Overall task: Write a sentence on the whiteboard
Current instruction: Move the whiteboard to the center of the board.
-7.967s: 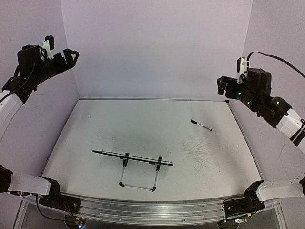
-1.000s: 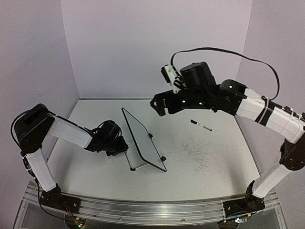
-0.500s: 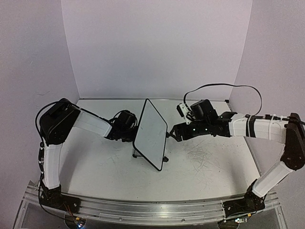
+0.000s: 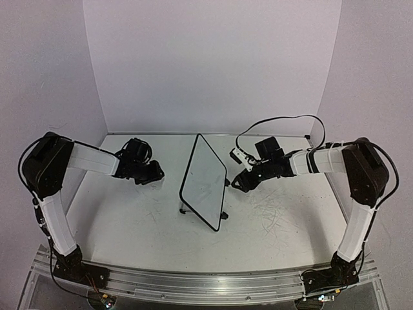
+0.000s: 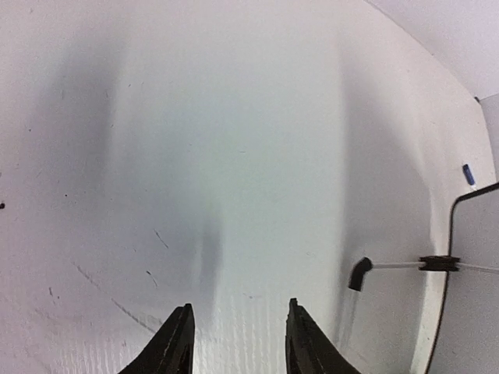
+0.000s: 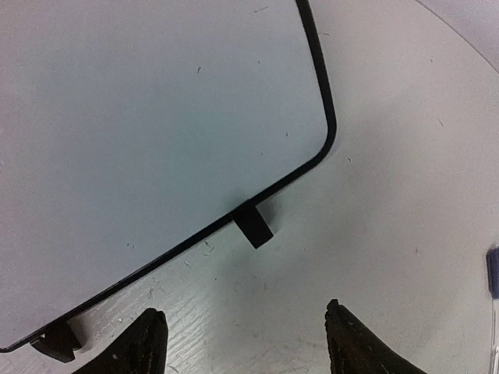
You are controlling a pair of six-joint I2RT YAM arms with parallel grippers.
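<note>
Whiteboard (image 4: 204,181) stands between left arm (image 4: 90,158) and right arm (image 4: 316,160), both stretched low.

Whiteboard (image 4: 203,181): small white rectangle, thin black frame (image 6: 331,125), rounded corners. Stands propped and tilted near middle of surface (image 4: 129,219). Writing face turned up and toward 3 o'clock, back toward 9 o'clock. Face plain pale white, few tiny dark specks. Long edges run roughly 12 to 6 o'clock. Two small black feet (image 6: 252,224) on 3 o'clock edge, down at surface. Thin white wire stand (image 5: 398,266), black-tipped, juts from back on 9 o'clock side.
</note>
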